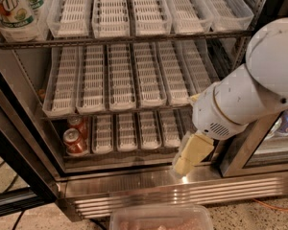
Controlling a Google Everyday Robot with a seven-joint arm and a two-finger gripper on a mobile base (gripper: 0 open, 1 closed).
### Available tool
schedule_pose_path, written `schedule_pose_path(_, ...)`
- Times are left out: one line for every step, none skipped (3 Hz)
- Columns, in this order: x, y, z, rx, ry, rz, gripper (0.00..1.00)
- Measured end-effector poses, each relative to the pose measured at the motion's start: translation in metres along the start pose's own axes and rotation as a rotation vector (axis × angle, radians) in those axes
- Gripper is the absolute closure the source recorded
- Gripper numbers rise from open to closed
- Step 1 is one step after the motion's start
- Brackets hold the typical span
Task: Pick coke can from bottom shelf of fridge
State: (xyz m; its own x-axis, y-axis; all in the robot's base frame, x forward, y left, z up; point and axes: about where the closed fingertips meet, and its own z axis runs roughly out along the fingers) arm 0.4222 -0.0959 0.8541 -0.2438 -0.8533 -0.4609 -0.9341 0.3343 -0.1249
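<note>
Gripper (182, 167) down at right front edge of bottom shelf (129, 154), open; coke can (75, 142) at left end, well apart.

Two coke cans (75, 142), one hand (183, 166) before fridge (134, 188)

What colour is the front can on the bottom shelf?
Red can, camera view; tool to its right.
</note>
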Motion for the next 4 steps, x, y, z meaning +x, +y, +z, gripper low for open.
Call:
schedule_pose_path(-0.003,0.006,0.020,0.017,-0.039,0.034,0.00)
schedule_pose_path(-0.005,0.027,0.068,0.019,-0.091,0.109,0.00)
schedule_pose_path(-0.011,0.037,0.115,0.032,-0.138,0.164,0.00)
schedule_pose_path(-0.028,0.031,0.149,0.071,-0.198,0.185,0.00)
